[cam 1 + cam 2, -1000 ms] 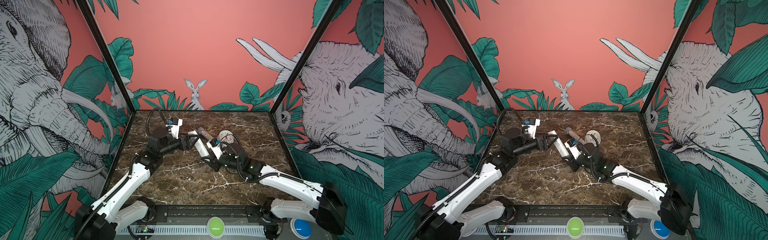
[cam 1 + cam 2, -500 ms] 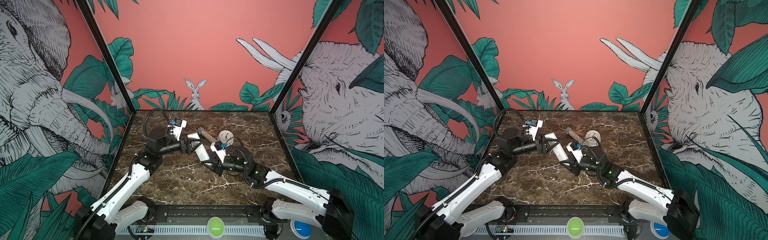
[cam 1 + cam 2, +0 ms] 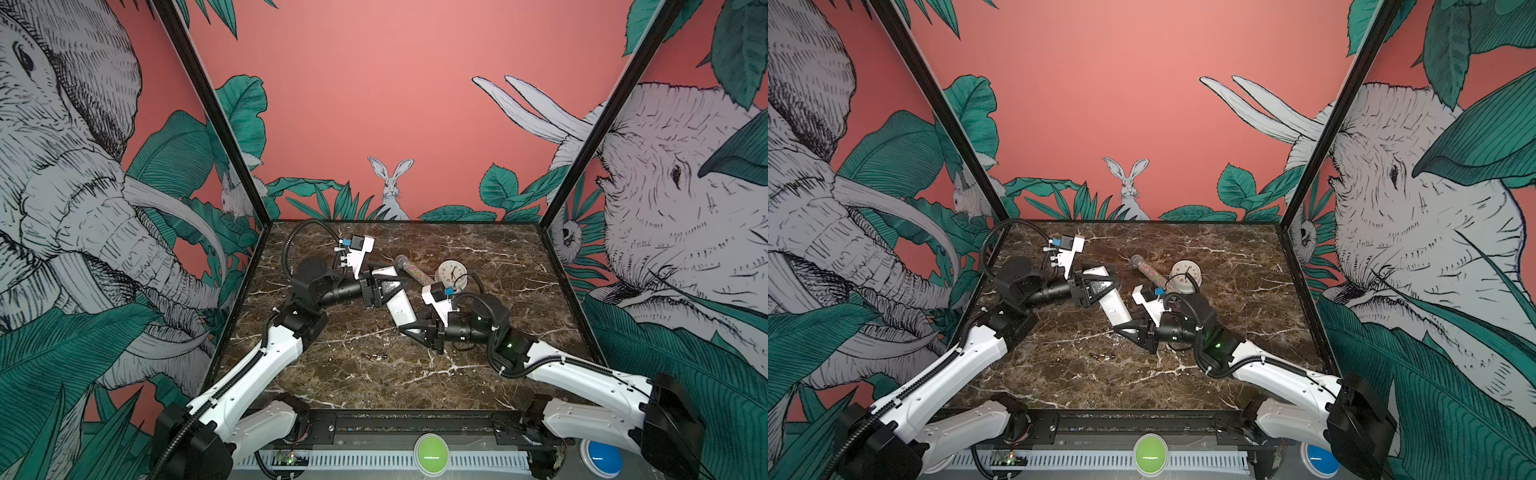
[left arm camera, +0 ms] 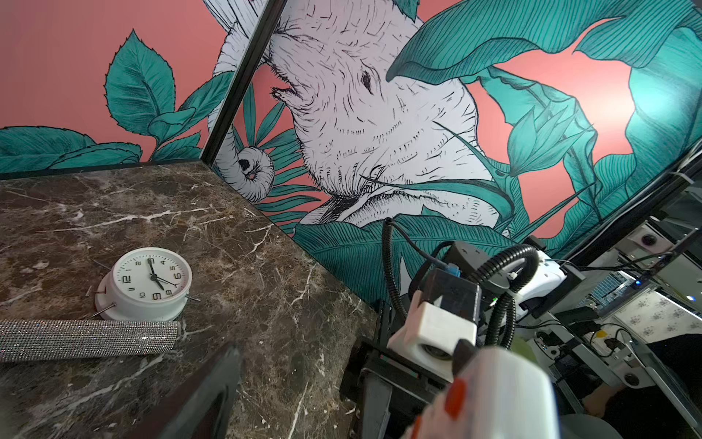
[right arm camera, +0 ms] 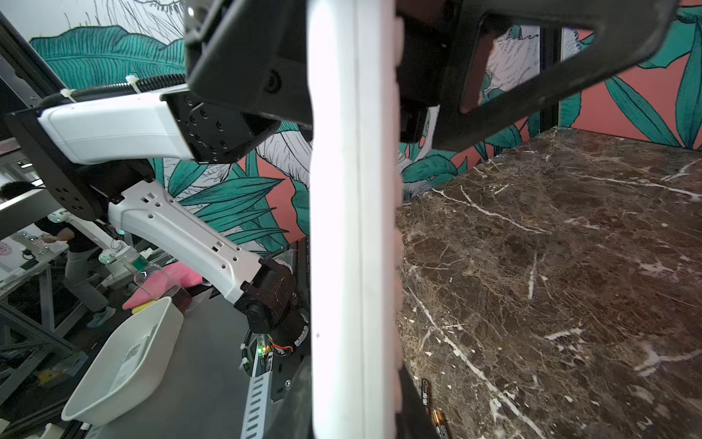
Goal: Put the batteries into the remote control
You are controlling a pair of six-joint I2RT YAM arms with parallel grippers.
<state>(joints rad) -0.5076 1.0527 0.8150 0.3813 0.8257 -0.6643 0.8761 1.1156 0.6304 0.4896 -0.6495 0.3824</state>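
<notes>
The remote control is clamped by the right end effector, left end effector is spread open around its far end, batteries seen on bench.

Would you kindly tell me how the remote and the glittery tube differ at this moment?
The remote is a flat white bar; the tube is a round, sparkly, multicoloured cylinder. The remote is gripped at its near end by the right end effector; the tube lies free on the table beside the clock. Both are long, slim and angled alike.
</notes>
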